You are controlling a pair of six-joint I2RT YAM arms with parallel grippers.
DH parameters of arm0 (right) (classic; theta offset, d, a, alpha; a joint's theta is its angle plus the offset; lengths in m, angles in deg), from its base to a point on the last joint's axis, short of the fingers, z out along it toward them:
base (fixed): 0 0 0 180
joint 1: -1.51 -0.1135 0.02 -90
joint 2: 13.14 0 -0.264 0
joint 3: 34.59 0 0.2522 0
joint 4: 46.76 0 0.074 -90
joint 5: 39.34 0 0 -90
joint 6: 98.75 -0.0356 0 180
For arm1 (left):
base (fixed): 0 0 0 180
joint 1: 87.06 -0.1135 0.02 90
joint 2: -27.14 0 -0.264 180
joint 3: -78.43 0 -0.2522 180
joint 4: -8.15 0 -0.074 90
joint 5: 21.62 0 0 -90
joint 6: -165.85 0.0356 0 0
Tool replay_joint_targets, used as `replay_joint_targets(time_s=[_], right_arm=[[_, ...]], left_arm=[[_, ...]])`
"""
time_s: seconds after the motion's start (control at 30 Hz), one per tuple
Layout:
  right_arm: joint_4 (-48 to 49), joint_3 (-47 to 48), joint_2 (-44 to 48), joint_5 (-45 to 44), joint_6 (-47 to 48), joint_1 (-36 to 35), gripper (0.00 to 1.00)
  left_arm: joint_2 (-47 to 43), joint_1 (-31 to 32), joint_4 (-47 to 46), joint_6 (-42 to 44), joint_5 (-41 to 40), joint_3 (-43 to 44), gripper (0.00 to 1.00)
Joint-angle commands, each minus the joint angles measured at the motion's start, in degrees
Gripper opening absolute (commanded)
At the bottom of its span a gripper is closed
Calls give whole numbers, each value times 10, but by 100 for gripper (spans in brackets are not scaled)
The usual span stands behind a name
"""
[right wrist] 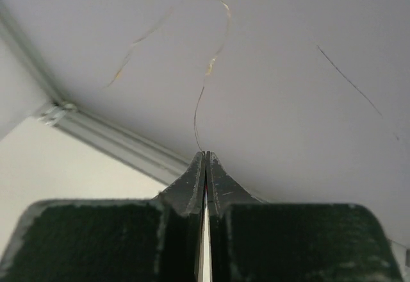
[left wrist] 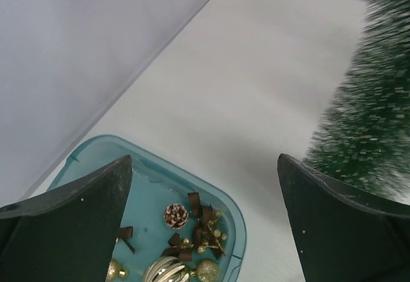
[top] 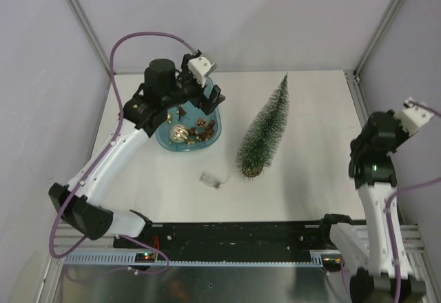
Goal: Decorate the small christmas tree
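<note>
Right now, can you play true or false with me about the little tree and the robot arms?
1. The left gripper is open wide over the see-through blue plastic tray. True.
2. That tray is empty. False: it holds a small pine cone, a gold ball and other bits.
3. The frosted green bottle-brush tree is left of the tray. False: in the top view it is on the tray's right.
4. The right gripper is shut, with a thin wire sticking out from its tips. True.
5. Decorations hang on the tree. False: none show on it.
</note>
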Motion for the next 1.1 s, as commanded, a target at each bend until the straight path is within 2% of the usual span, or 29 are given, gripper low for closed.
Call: replay_joint_targets(time_s=[0.0,0.13,0.23,0.33,0.57,0.77,0.9,1.07], right_arm=[[-165,-41,139,-25,-55,-84,0],[-316,-48,203,-7,-121,-187,0],[-384,-44,225,83,-165,-251,0],[-396,-33,214,137,-169,-317,0],[-421,44,154,237,-109,-429,0],[-508,84,174,117,-190,-529,0],[-509,89,131,53,-179,-524,0],[-505,91,66,-2,-171,-497,0]], left_arm=[[-46,17,2,-27,61,18,100],[-57,52,4,-38,64,12,100],[-68,81,7,-38,45,9,100],[-73,104,10,-36,30,8,100],[-89,159,19,-3,31,7,100],[-98,261,21,88,29,-21,100],[-73,302,21,108,16,-21,100],[-49,309,20,128,-15,-30,100]])
